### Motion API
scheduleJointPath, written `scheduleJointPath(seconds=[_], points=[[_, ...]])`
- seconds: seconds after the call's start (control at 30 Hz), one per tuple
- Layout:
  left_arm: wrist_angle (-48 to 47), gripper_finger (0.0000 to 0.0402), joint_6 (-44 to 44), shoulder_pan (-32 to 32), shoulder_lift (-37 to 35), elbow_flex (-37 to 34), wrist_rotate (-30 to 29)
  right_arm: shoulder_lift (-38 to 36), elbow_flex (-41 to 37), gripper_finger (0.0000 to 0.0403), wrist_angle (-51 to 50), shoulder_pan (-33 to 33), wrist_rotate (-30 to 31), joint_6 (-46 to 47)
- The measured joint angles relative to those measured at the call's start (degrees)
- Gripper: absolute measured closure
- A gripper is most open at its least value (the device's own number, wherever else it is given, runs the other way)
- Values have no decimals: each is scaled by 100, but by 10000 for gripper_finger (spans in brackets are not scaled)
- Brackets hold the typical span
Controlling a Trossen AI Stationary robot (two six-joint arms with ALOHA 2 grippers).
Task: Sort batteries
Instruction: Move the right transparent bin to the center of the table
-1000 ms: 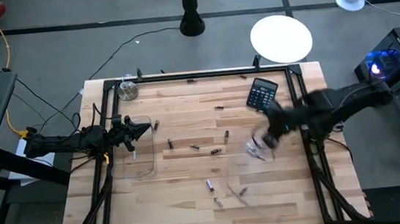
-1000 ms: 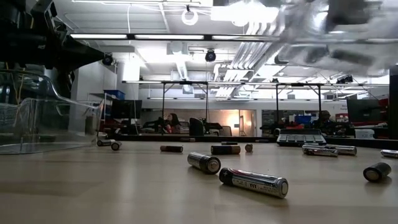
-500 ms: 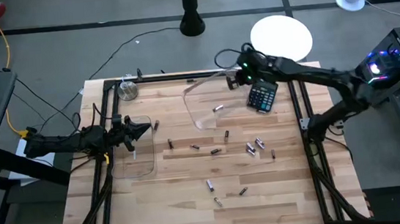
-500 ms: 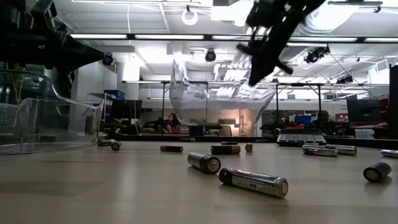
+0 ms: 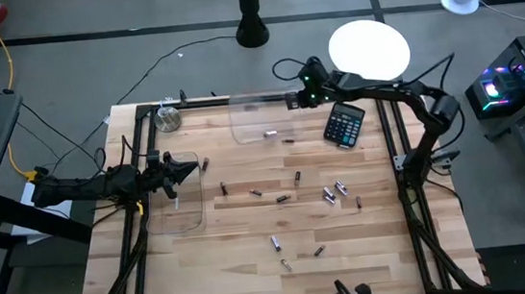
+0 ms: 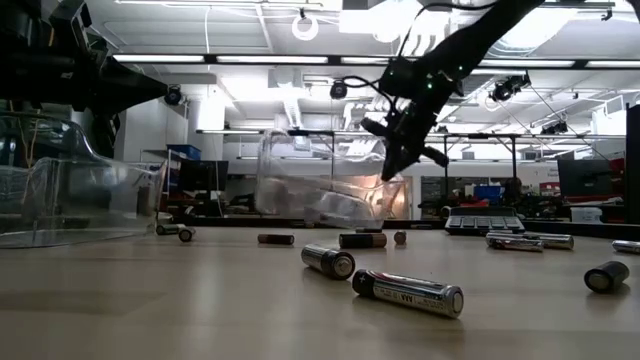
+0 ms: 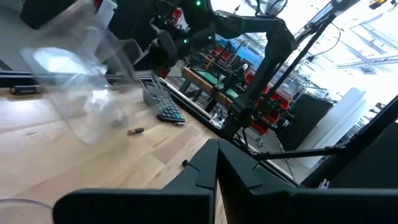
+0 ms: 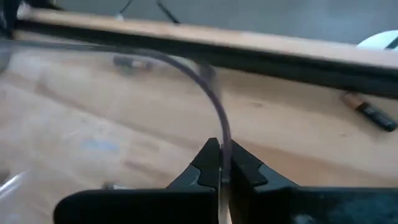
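Near the top middle of the high view, right gripper (image 5: 304,96) pinching the rim of a clear tray (image 5: 262,118), fingers pressed tight on the thin plastic wall. Best to lower the tray slowly and flat onto the wood — no tipping, no bumping the black calculator (image 5: 344,124) just beside it. At middle left, left gripper (image 5: 187,170) pressed shut, empty, over a second clear tray (image 5: 177,211). Batteries (image 5: 333,192) spread loose across the middle and lower part of the wooden table (image 5: 235,265) — none sorted yet. Beyond the table, grey floor, cables, a round white disc.
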Motion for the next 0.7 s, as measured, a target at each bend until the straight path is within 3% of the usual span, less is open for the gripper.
scheduleJointPath(seconds=[0.37, 0.7], points=[[-1, 401, 0, 1, 0, -1, 2, 41, 15, 403, -1430, 192, -163, -901], [1, 401, 0, 1, 0, 0, 1, 39, 20, 403, -1774, 825, -170, -1427]])
